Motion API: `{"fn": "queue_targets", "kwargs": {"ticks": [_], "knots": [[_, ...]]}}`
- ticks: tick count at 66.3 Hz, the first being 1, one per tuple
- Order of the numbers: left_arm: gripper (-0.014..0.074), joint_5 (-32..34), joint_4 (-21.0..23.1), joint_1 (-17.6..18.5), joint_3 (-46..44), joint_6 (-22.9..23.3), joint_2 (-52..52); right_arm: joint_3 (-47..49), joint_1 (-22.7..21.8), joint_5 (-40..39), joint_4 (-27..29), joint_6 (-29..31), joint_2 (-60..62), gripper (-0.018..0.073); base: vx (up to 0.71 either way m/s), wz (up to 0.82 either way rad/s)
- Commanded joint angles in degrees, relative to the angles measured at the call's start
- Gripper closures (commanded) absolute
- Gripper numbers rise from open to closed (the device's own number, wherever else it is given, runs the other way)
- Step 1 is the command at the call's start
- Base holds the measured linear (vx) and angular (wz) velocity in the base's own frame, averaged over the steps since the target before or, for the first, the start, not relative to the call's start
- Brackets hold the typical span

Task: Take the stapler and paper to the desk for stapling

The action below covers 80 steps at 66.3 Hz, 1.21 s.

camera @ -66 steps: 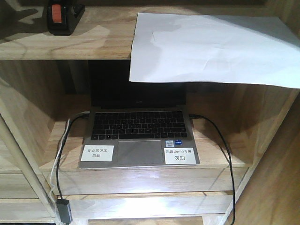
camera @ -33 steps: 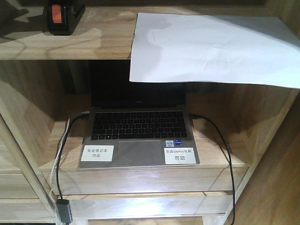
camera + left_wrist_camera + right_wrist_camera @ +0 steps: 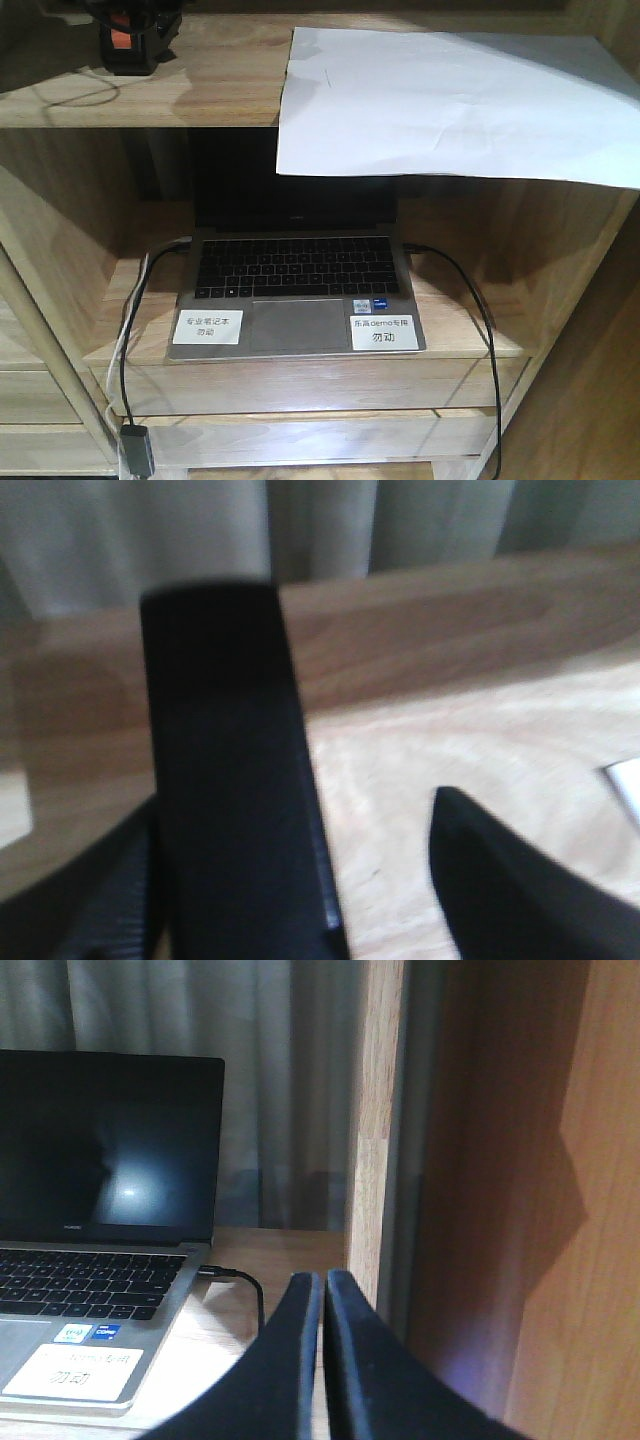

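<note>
The black stapler [image 3: 122, 45], with an orange-red patch on top, stands at the left end of the upper shelf. In the left wrist view its black body [image 3: 225, 780] stands upright between the jaws. My left gripper [image 3: 290, 820] is open. One finger is close against the stapler and the other finger [image 3: 510, 880] stands apart from it. The white paper [image 3: 450, 100] lies on the same shelf at the right, its front edge hanging over. My right gripper [image 3: 322, 1282] is shut and empty, low beside the laptop's right side. The desk is out of view.
An open laptop [image 3: 295, 295] with two white labels sits in the compartment below the shelf, and it also shows in the right wrist view [image 3: 100, 1260]. Black cables [image 3: 480, 320] run from both of its sides. A wooden upright [image 3: 375, 1130] stands just right of my right gripper.
Dark gripper parts have closed in round the stapler at the top left, and a shadow now falls on the shelf's left end. The paper and laptop have not moved.
</note>
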State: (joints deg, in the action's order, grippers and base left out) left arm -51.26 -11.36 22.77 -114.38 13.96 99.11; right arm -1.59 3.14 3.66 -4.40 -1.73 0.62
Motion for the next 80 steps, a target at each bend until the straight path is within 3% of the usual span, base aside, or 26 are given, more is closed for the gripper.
{"fn": "queue_targets", "kwargs": {"ticks": [1, 11, 27, 41, 47, 54, 66, 80], "knots": [[0.0311, 3.08, -0.41, 0.02, -1.78, 0.44, -2.52, -0.22, -0.27, -4.39, -0.25, 0.11, 0.79, 0.0568, 0.00, 0.00], [0.0607, 4.04, -1.77, 0.02, -1.78, 0.34, -3.23, -0.22, -0.27, -4.39, -0.25, 0.11, 0.79, 0.0568, 0.00, 0.00], [0.0604, 8.17, -2.34, 0.11, -1.72, 0.40, -7.17, -0.22, -0.27, -4.39, -0.25, 0.11, 0.79, 0.0568, 0.00, 0.00], [0.0604, 4.45, -2.34, 0.09, -0.31, 0.35, -11.93, -0.22, -0.27, -4.39, -0.25, 0.11, 0.79, 0.0568, 0.00, 0.00], [0.0604, 7.05, -2.28, 0.65, 5.48, 0.35, -15.68, -0.22, -0.27, -4.39, -0.25, 0.11, 0.79, 0.0568, 0.00, 0.00], [0.0604, 14.72, -2.28, 2.02, 16.09, 0.57, -22.15, -0.22, -0.27, -4.39, -0.25, 0.11, 0.79, 0.0568, 0.00, 0.00], [0.0604, 25.40, 1.23, 4.17, 34.95, 0.31, -36.06, -0.22, -0.27, -4.39, -0.25, 0.11, 0.79, 0.0568, 0.00, 0.00], [0.0604, 23.15, 2.01, 5.87, 47.24, -2.36, -49.20, -0.22, -0.27, -4.39, -0.25, 0.11, 0.79, 0.0568, 0.00, 0.00]]}}
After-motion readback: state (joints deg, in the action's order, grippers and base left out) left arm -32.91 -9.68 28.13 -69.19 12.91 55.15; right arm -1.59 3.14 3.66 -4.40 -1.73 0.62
